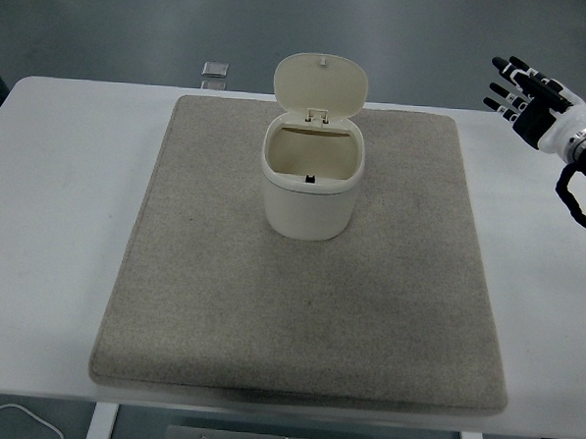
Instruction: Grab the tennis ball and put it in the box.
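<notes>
At upper right, the right robot hand [531, 97] is raised beside the far right corner of the mat, fingers [507, 90] spread wide and pointing up-left, holding nothing. It is well apart from the box. White wrist section and a black cable loop [575, 198] show at the right picture edge below the hand. Left arm not visible.

Center of the scene: white box [311, 182], a small bin with rounded corners, upright on the grey mat [301, 308]. Its hinged lid [321, 85] is flipped open, standing up at the back rim, inner side facing the camera. Interior is visible down to the far inner wall and a small dark latch part at the front rim; bottom of the box cannot be seen from this angle.

Tennis ball is not visible anywhere on the mat or tabletop; whether it sits inside the box cannot be told.

Grey mat is rectangular and covers most of the white tabletop [54, 187], lying flat, near edge close to the tabletop's near edge. Small square silvery object [215, 69] lies at the far tabletop edge, just beyond the mat's far left corner. White cable [12, 416] curls below the tabletop at bottom left.
</notes>
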`<state>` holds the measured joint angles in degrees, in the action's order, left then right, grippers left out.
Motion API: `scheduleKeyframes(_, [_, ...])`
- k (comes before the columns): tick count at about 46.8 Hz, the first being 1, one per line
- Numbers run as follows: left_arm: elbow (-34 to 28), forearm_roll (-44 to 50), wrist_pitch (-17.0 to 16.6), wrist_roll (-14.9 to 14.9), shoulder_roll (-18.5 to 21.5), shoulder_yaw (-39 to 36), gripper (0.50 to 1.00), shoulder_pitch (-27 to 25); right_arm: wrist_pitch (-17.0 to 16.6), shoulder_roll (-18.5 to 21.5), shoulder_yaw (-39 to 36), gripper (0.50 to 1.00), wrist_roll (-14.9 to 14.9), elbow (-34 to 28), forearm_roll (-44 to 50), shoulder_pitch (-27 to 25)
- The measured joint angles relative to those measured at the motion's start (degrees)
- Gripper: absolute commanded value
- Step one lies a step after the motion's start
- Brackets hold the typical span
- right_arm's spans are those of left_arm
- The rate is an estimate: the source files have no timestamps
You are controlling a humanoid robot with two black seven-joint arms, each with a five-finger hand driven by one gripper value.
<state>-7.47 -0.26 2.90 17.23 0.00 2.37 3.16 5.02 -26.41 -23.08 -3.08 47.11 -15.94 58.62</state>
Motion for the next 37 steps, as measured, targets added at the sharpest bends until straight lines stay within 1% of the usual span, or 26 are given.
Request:
scheduleKeyframes(9, [0.0,0.0,0.0,0.0,0.0,0.0,0.992,0.0,-1.0,0.1,0.3,0.934,0.0,0.3,0.9,-0.1])
scheduleKeyframes(13, [0.0,0.0,0.0,0.0,0.0,0.0,0.992,0.0,-4.0,0.0,0.5,0.934,0.1,0.3,2.8,-0.3])
scheduleKeyframes(18, [0.0,0.0,0.0,0.0,0.0,0.0,0.992,0.0,-9.7,0.0,0.4,0.934,0.1,0.2,4.6,-1.3])
scheduleKeyframes(21, [0.0,0.0,0.0,0.0,0.0,0.0,0.992,0.0,-11.2,0.0,0.1,0.934,0.1,0.2,4.7,-1.5])
scheduleKeyframes(26, [0.0,0.0,0.0,0.0,0.0,0.0,0.992,0.0,-12.1,0.1,0.0,0.934,0.1,0.2,4.7,-1.5])
scheduleKeyframes(37, [0.0,0.0,0.0,0.0,0.0,0.0,0.992,0.0,-12.3,0.0,-0.4,0.934,0.1,0.2,4.6,-1.5])
